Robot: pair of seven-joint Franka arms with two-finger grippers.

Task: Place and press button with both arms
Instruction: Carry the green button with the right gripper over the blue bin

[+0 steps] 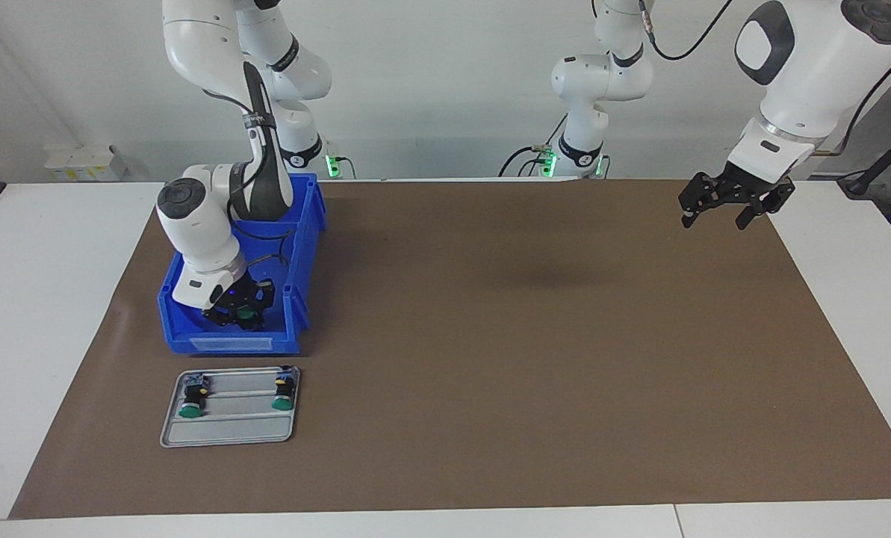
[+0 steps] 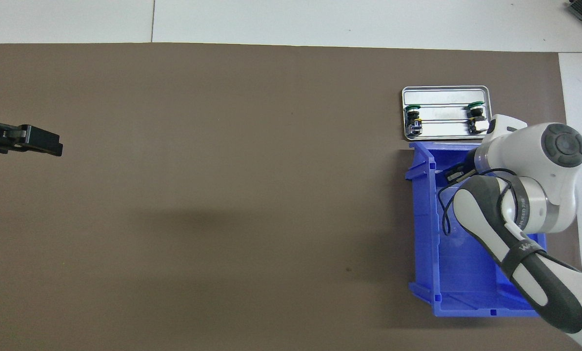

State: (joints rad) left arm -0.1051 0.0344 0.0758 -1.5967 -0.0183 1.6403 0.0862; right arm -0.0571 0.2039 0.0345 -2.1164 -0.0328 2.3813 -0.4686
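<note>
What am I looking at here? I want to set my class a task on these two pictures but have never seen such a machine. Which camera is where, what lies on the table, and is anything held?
These are two white robot arms at a table with a brown mat. One picture faces the robots from across the table; the other looks down from above their end, so sides swap between them.

The right gripper is down inside a blue bin, with a green-capped button between its fingers; it looks gripped, though I cannot be sure. Next to the bin, farther from the robots, a metal tray holds two more buttons lying on their sides.

The left gripper waits open and empty, raised over the mat at the left arm's end of the table.
</note>
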